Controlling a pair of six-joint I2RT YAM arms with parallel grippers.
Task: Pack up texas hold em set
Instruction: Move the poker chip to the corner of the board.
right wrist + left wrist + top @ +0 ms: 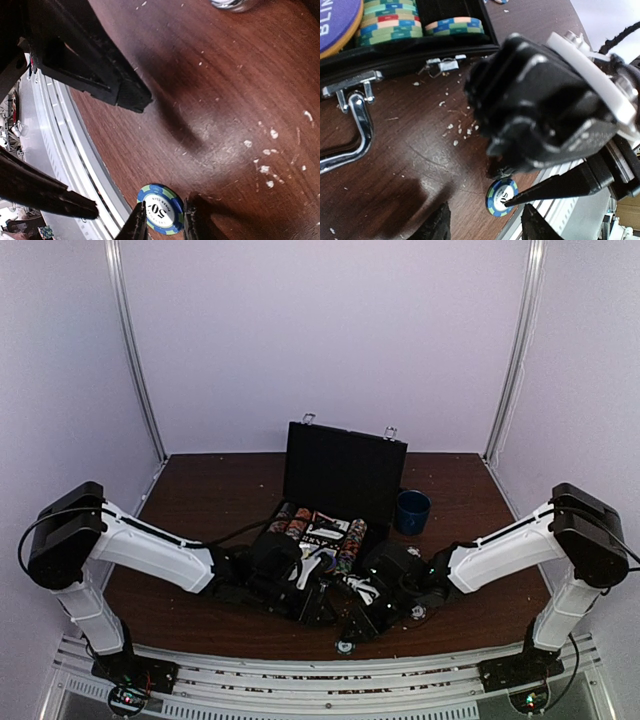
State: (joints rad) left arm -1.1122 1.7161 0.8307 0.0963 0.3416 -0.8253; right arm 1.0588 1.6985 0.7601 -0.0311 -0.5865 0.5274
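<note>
Over on the left, the left arm (150, 545) reaches low across the table (200, 500) toward centre, wrist dipped to the near edge. The right gripper is right where it counts: jaws narrowly parted, one finger either side of a loose blue chip (161, 209) marked 50. That chip lies flat, face up, at the very near edge of the table, just beside the metal rail (65, 150). It is round, so there is no long axis to line up on, only the rim to catch. From the right wrist view the right fingertips look close against both sides of it. Whether they pinch, I cannot tell, so I call it astride, not held. Far of the chip sits the open briefcase (345, 475), handle (365, 127) toward the near side, stacked chips (392, 22) in its tray, and that is the way this chip must travel. From the right, the right arm (500, 550) mirrors the pose, low and angled inward. The left gripper is about half apart, holding nothing, one fingertip aimed at the chip's rim. The right looks nearer. A blue cup (411, 510) sits far right.
</note>
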